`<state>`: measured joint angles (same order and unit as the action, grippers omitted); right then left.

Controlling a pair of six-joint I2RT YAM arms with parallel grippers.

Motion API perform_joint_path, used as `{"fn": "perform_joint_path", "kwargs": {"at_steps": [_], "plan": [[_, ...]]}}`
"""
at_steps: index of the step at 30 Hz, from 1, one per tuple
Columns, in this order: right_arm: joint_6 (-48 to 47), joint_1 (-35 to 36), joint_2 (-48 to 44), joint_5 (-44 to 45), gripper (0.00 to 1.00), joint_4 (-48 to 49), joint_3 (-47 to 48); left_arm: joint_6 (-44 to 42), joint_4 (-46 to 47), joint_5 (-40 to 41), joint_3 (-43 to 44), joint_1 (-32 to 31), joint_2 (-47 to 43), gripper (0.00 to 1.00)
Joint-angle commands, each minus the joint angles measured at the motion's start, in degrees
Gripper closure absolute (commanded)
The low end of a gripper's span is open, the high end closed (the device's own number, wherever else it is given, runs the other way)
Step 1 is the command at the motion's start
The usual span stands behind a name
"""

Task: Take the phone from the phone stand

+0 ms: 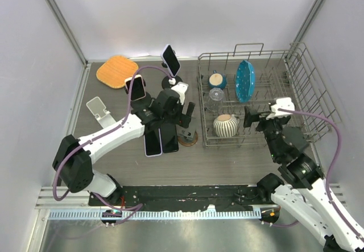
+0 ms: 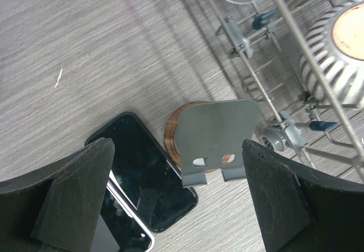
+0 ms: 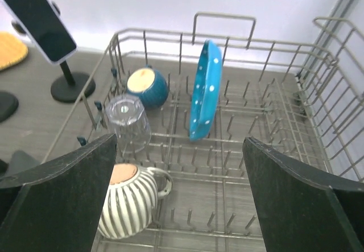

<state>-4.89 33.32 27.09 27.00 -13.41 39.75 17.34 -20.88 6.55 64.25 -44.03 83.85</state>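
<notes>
My left gripper (image 1: 186,117) is open and empty, hovering over an empty grey phone stand (image 2: 219,133) on a round wooden base (image 1: 186,139). In the left wrist view the gripper (image 2: 176,201) straddles that stand. Two dark phones (image 2: 145,169) lie flat on the table just left of it, also seen from above (image 1: 160,140). Another phone (image 1: 170,60) sits tilted on a black stand with a round base (image 1: 172,82) at the back; it also shows in the right wrist view (image 3: 40,14). A third phone (image 1: 135,87) stands on a mount beside my left arm. My right gripper (image 1: 253,118) is open over the dish rack (image 3: 179,195).
A wire dish rack (image 1: 296,70) at right holds a striped mug (image 1: 225,125), an upturned glass (image 1: 216,95), a blue pot (image 1: 216,81) and a blue plate (image 1: 245,80). A white empty stand (image 1: 98,108) and an orange mat (image 1: 116,70) sit at the back left.
</notes>
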Motion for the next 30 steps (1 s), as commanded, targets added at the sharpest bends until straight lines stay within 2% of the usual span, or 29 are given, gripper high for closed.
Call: {"fn": "perform_joint_path", "kwargs": {"at_steps": [1, 12, 20, 30], "plan": [[0.8, 0.2, -4.4, 5.2, 0.02, 6.9, 0.2, 0.2, 7.6, 9.4, -1.0, -3.9, 0.6, 0.00], [1.3, 0.2, -5.7, 6.0, 0.02, 6.9, -0.5, 6.9, 15.3, 7.8, -5.6, -4.7, 3.6, 0.00], [0.6, 0.2, -2.6, 6.3, 0.02, 6.4, -0.1, 6.9, 18.7, 12.5, -8.6, -8.3, 5.4, 0.00], [2.6, 0.2, -2.6, 3.3, 0.02, 4.9, 1.1, 9.0, 21.9, 13.8, -12.4, -10.5, 2.3, 0.00]]}}
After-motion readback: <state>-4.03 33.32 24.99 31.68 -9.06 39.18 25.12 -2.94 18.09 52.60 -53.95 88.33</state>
